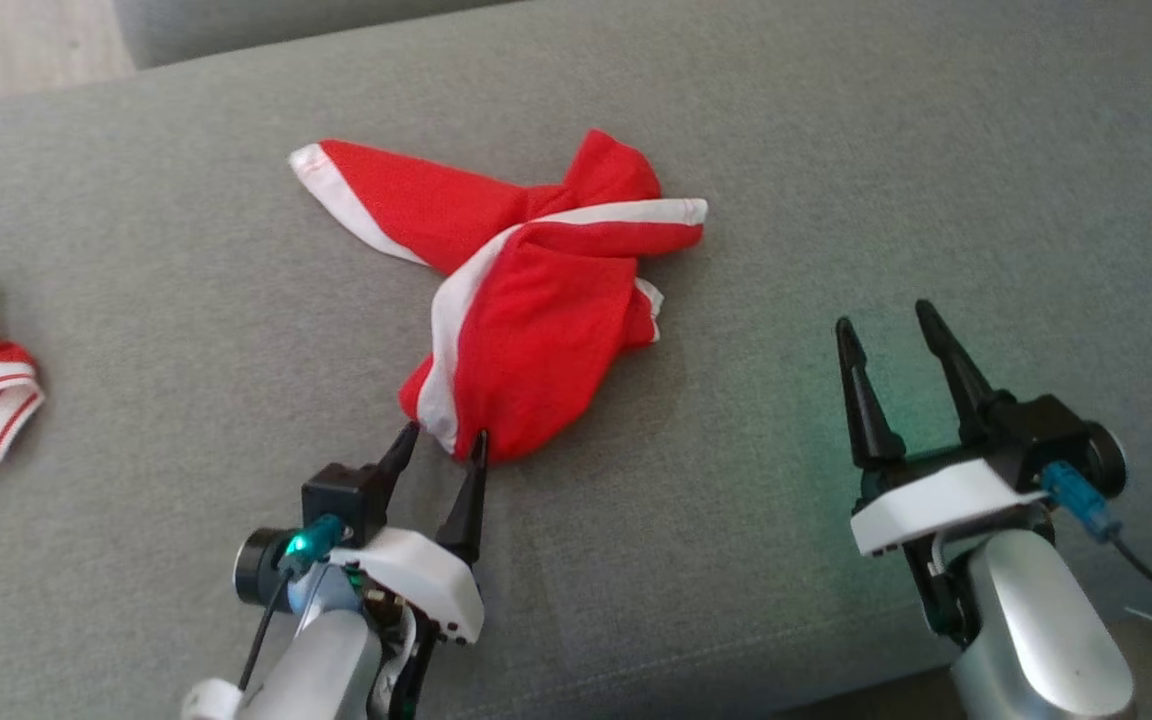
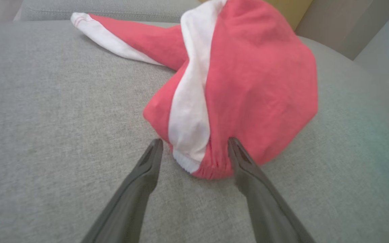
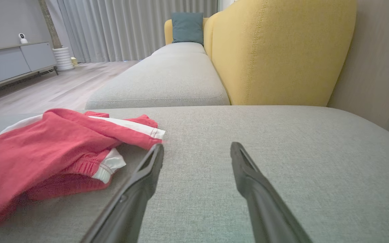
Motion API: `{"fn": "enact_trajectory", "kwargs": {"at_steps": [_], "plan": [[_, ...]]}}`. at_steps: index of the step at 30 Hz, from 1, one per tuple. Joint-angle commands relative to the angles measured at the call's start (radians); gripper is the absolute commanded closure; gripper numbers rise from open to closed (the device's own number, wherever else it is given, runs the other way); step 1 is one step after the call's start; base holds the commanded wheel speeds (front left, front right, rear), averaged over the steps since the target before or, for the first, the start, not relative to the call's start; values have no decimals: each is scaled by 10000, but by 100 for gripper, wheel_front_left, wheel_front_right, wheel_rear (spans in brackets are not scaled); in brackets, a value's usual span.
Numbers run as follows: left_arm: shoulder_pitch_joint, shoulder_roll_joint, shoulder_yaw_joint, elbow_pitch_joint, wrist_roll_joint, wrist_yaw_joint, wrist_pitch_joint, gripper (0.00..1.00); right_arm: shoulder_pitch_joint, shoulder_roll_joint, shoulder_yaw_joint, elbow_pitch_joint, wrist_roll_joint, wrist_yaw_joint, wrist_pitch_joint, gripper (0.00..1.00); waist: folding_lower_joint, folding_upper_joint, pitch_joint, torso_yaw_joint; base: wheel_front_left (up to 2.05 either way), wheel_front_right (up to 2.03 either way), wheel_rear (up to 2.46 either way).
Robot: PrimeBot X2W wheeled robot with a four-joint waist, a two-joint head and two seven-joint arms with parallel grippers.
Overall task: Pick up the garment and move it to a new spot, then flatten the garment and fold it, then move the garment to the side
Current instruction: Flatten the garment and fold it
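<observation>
The crumpled garment [image 1: 536,330] blocks the way ahead of the left gripper [image 1: 444,432], its hem between the spread fingers. Ahead of the right gripper [image 1: 885,315] and between both grippers, the cushion [image 1: 936,150] lies bare.

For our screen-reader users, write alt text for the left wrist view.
A crumpled red garment with a white stripe lies on a grey sofa cushion, its gathered near end between the two open dark fingers of the left pincer. One red-and-white end trails away toward the upper left.
</observation>
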Motion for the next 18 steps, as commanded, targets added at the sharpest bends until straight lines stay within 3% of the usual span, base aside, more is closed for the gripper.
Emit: {"fn": "enact_trajectory", "kwargs": {"at_steps": [1,7,9,18], "plan": [[-432,17,262,-105,79,44,-61,0,-436,5,190,-360,-2,-9,-109,0,0,0,168,-167,0,0,0],[-817,17,146,466,425,281,-61,0,-522,5,191,-442,63,-9,-109,0,0,0,416,-322,0,0,0],[-969,17,-10,902,649,381,-61,100,-561,5,162,-463,82,-9,-109,0,0,0,471,-334,0,0,0],[-984,261,783,653,1527,1180,-61,100,-405,5,-52,-394,266,-9,-109,0,0,0,178,284,0,0,0]]}}
